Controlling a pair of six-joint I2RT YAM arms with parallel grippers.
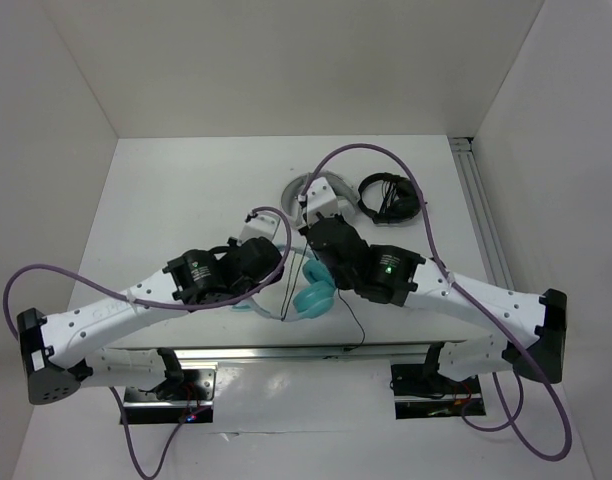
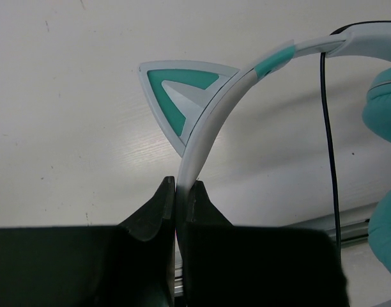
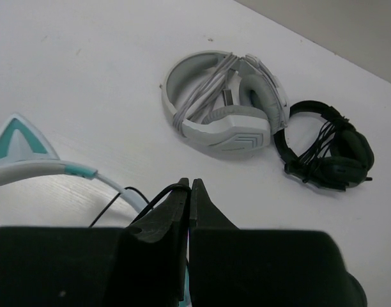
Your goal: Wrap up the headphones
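The teal headphones (image 1: 314,295) hang between my two arms above the near middle of the table. In the left wrist view my left gripper (image 2: 184,188) is shut on the pale headband (image 2: 208,128), just below a teal cat ear (image 2: 176,86). The thin black cable (image 2: 329,141) hangs beside a teal ear cup (image 2: 384,102). In the right wrist view my right gripper (image 3: 189,185) is shut on a loop of the black cable (image 3: 154,198), next to the headband (image 3: 29,171) and the same cat ear (image 3: 16,137). From above, the left gripper (image 1: 266,285) and right gripper (image 1: 311,250) are close together.
Grey-white headphones (image 3: 224,105) with their cord wrapped round lie at the back middle (image 1: 311,190). Black wrapped headphones (image 3: 329,153) lie just right of them (image 1: 391,197). A metal rail (image 1: 481,220) runs along the table's right side. White walls enclose the table.
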